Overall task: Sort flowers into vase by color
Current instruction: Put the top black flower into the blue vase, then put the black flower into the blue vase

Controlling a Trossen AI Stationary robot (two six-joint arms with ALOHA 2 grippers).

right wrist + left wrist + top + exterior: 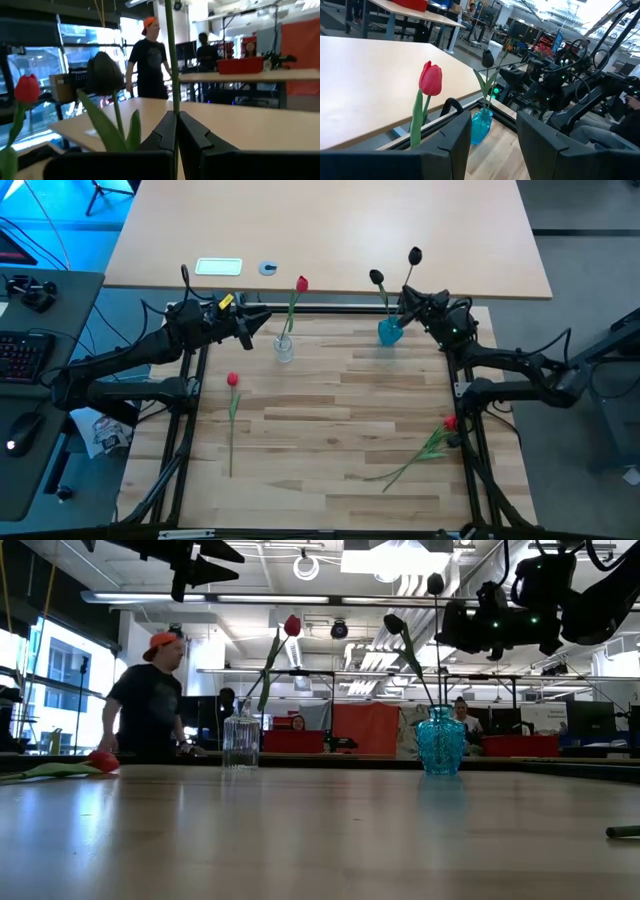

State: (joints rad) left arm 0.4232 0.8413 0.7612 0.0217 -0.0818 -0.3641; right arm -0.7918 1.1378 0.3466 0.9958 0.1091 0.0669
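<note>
A clear glass vase (284,348) (240,740) holds one red flower (302,283) (431,79). A blue vase (390,331) (440,740) holds two black flowers (376,277) (414,254). My left gripper (252,326) (492,135) hangs open in the air just left of the clear vase. My right gripper (407,304) (176,125) is shut on a black flower's stem above the blue vase. One red flower (233,380) lies flat on the table's left. Another red flower (450,422) lies near the right edge. My right gripper pinches the green stem (174,107) of the taller black flower between its two fingers, partway up, above the blue vase's mouth. The fingers come level from the table's right and lie across the stem. The stem stands upright, its lower end in the blue vase (437,712).
Behind the work table stands a second tabletop (330,230) with a white card (218,266) and a small blue thing (268,268). Green stems and leaves (415,458) trail from the right-hand red flower. A person (150,700) stands in the room beyond.
</note>
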